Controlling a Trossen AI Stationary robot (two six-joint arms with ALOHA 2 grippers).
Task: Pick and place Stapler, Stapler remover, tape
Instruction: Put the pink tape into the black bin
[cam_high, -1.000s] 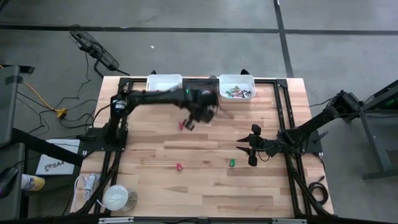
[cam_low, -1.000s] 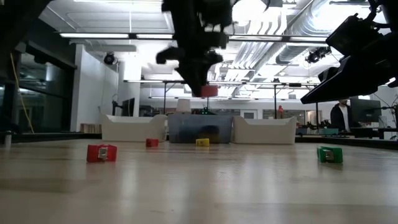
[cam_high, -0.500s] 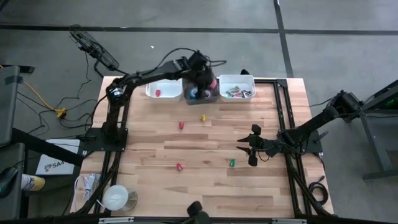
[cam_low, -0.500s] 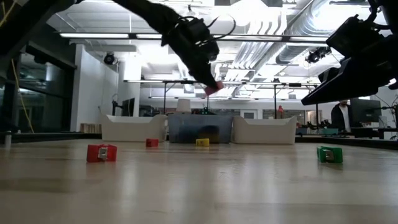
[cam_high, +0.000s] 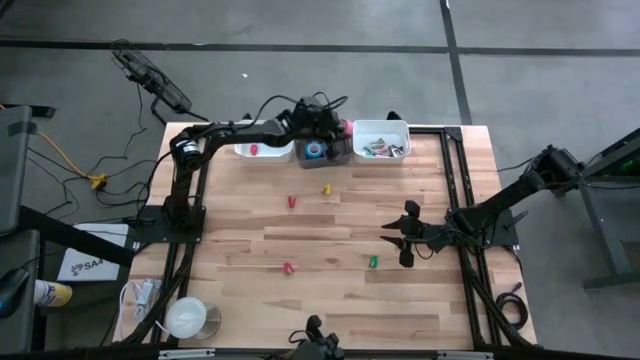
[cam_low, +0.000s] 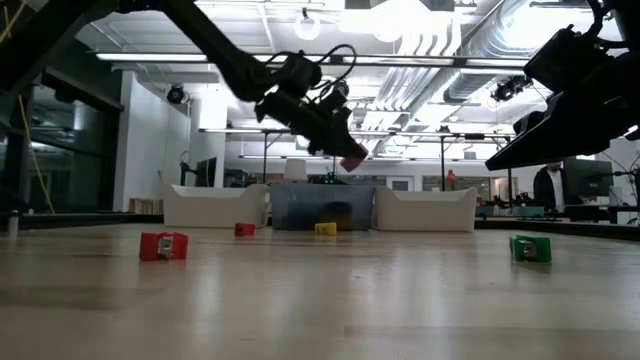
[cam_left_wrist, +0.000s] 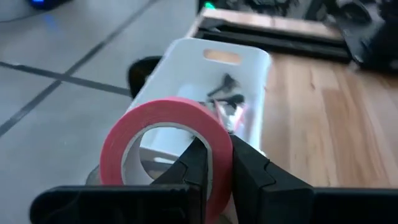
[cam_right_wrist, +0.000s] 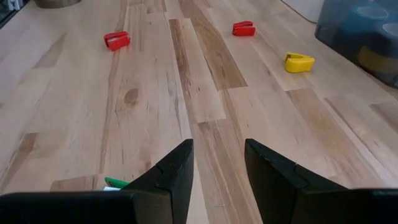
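left gripper (cam_left_wrist: 216, 163) clamped on pink tape (cam_left_wrist: 166, 149), held above middle bin (cam_high: 322, 150) | I centre it over the opening, lower, then release; right gripper (cam_right_wrist: 217, 165) apart, idle over table

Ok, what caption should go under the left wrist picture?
Left gripper fingers pinch a pink tape roll above the middle bin at the table's far edge.
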